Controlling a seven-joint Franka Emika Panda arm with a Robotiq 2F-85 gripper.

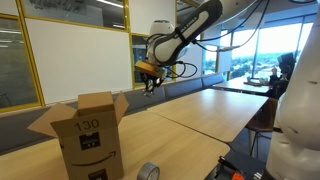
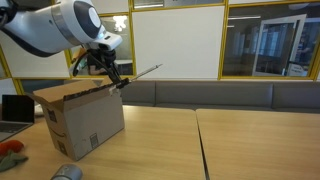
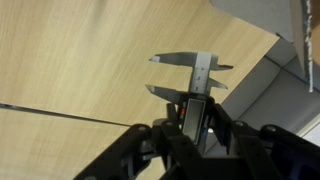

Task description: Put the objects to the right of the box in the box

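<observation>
Wooden desk [image 1: 200,110] carried an open cardboard box [image 1: 90,130]. Over the desk, the hand [image 3: 195,125] clamped a caliper [image 3: 203,75].

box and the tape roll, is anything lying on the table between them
Nothing: in an exterior view only a bare strip of table separates the box from the tape roll. The caliper is up in the gripper.

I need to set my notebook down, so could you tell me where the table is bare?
The table is bare from the box across to the bench. It is crowded near the box: a tape roll in front, a laptop beside.
</observation>
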